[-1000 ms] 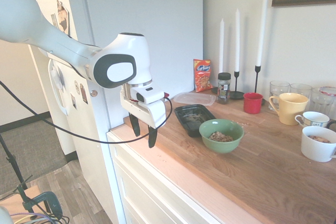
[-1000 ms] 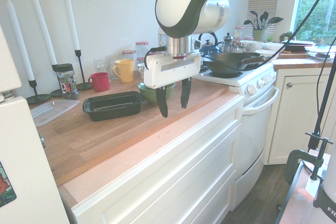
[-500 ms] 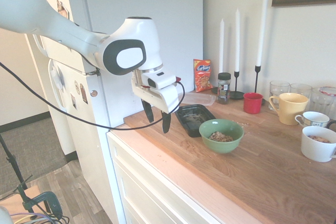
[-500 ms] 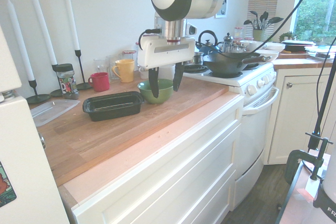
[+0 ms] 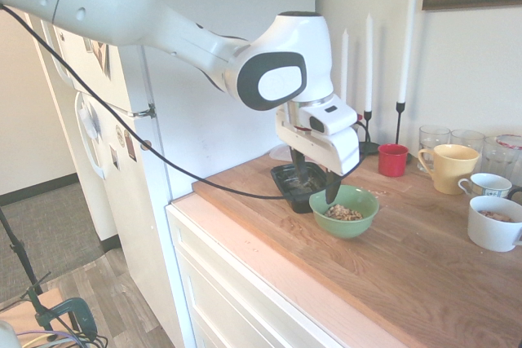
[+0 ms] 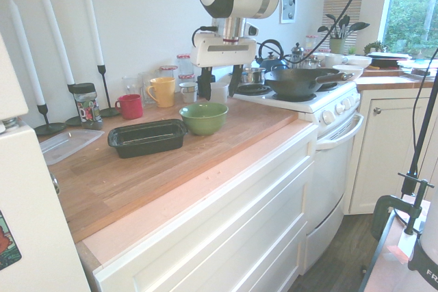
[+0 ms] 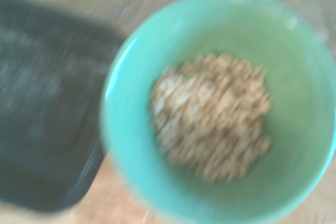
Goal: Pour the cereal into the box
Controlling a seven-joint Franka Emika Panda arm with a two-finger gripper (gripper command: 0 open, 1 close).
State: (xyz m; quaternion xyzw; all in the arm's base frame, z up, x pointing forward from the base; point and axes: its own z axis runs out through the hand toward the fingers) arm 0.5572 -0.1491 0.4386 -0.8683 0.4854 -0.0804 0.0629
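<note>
Oiled wooden countertop with visible grain, glossy green glazed bowl, dry tan matt cereal, black plastic box with a slight sheen, smooth white plastic-shelled gripper, glossy yellow ceramic mug, clear glass tumblers.

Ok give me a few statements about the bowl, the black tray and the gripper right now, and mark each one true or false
1. The cereal lies in the green bowl. True.
2. The box already holds a heap of cereal. False: no heap shows in it.
3. The gripper is open and holds nothing. True.
4. The green bowl stands inside the box. False: it stands beside it on the wooden counter.
5. The red cup lies tipped over. False: it stands upright.
</note>
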